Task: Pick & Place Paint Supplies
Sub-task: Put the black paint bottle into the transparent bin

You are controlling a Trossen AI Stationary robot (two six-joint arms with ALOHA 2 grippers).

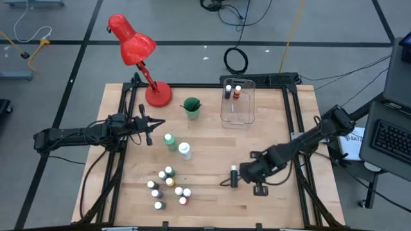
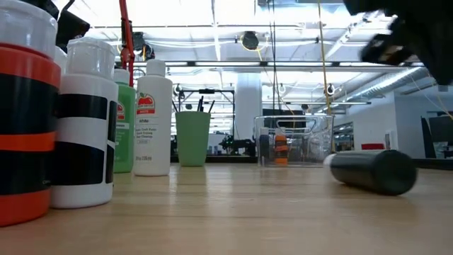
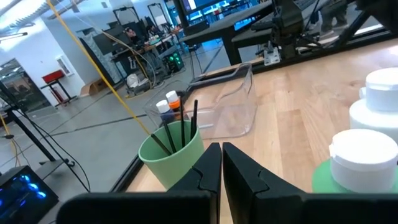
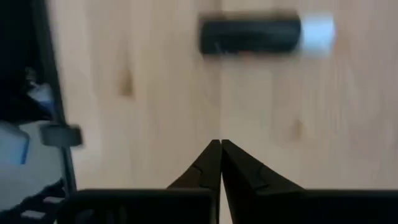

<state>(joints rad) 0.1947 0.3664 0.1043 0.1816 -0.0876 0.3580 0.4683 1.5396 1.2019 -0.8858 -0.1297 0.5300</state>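
A small black bottle with a white cap (image 4: 252,36) lies on its side on the table, right of centre (image 1: 234,176); it also shows in the low view (image 2: 371,171). My right gripper (image 4: 221,152) is shut and empty, above the table just to the bottle's right (image 1: 244,172). My left gripper (image 3: 221,163) is shut and empty at the table's left (image 1: 160,123), near the green cup (image 1: 191,108) holding dark brushes (image 3: 180,130). A tall green bottle (image 1: 169,141) and a tall white bottle (image 1: 185,151) stand upright. Several tiny bottles (image 1: 168,186) stand grouped near the front.
A clear plastic bin (image 1: 237,102) at the far middle holds two small bottles (image 3: 169,107). A red desk lamp (image 1: 138,54) stands at the far left corner. Bare wood lies between the bin and the lying bottle.
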